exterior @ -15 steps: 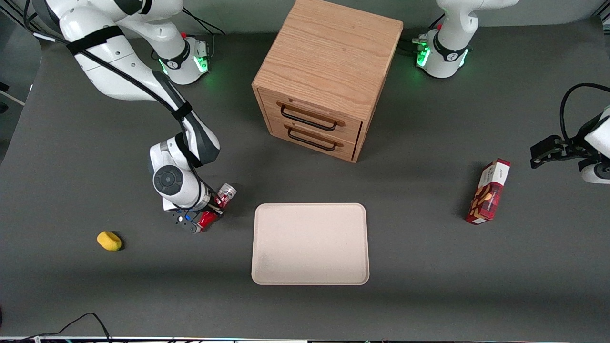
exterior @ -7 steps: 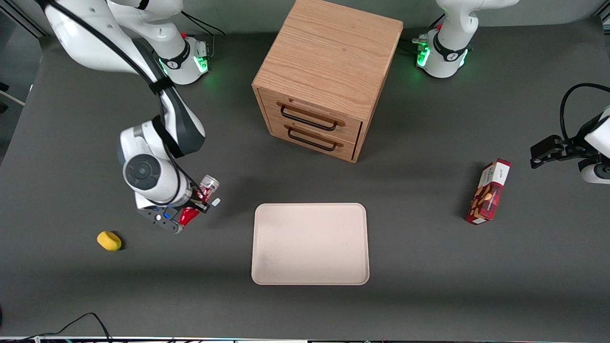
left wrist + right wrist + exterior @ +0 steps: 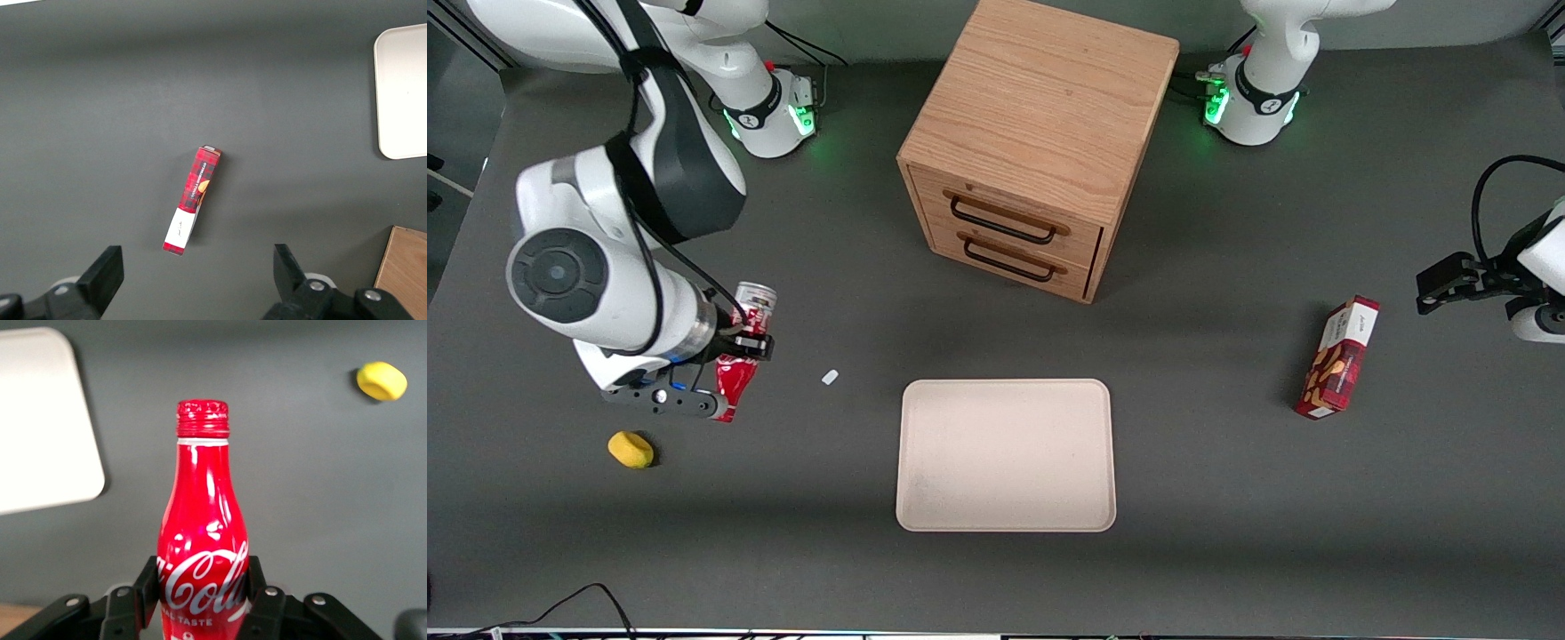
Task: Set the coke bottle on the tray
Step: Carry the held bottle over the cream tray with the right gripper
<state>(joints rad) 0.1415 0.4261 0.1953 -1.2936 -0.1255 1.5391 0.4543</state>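
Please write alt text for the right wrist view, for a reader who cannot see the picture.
The gripper is shut on the coke bottle, its black fingers pressing both sides of the white script logo, the red cap pointing away from the camera. Below, on the dark grey table, lie a corner of the cream tray and a small yellow object.

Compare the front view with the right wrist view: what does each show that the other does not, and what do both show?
Only the front view shows the wooden cabinet's drawers, the red snack box and a small white scrap on the table. Only the right wrist view shows the bottle's red cap and script logo close up. Both show the hand shut on the coke bottle, the tray and the yellow object.
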